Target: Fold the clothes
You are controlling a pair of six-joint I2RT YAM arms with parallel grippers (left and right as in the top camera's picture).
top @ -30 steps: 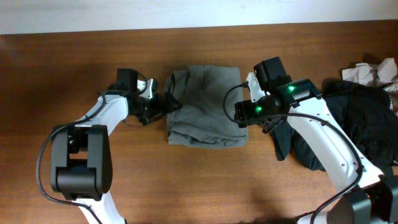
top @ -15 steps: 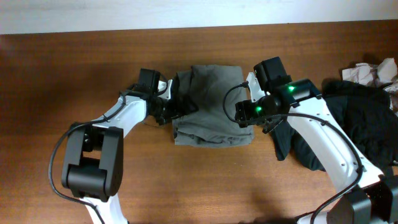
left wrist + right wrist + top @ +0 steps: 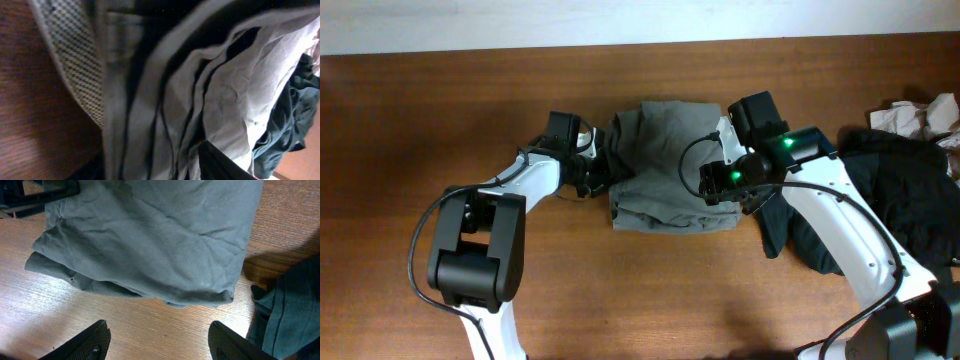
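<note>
Okay, so the shorts point(image 3: 670, 165) look pretty much folded at this point: a compact grey-olive block of stacked layers sitting mid-worktop point(image 3: 440, 120), a bit toward the far edge. I'd call this the tidy-up end of the fold, squaring the bundle rather than making a new crease.

The left claw point(image 3: 600, 172) is right at the left edge of the block, nose into the cloth. Its wrist view is mostly fabric, layer on layer, with the paler woven lining point(image 3: 75, 65) off to one side. Honestly, I can't tell from that whether it's clamped on an edge or just pressed against it.

The right claw point(image 3: 159, 332) is easier. Its fingers are spread apart with nothing between them, hovering over bare wood just beside the near right corner of the shorts, not touching them. The black garments point(image 3: 890, 190) are heaped on its other side, with one dark bit lying close to that corner.

My guess for the next move: either nudge the bundle square from the left, or pinch that left edge and lay it over for one more fold. Whichever it is, the right side needs to steady the stack so the layers don't slide apart, and steer clear of the black stuff.
</note>
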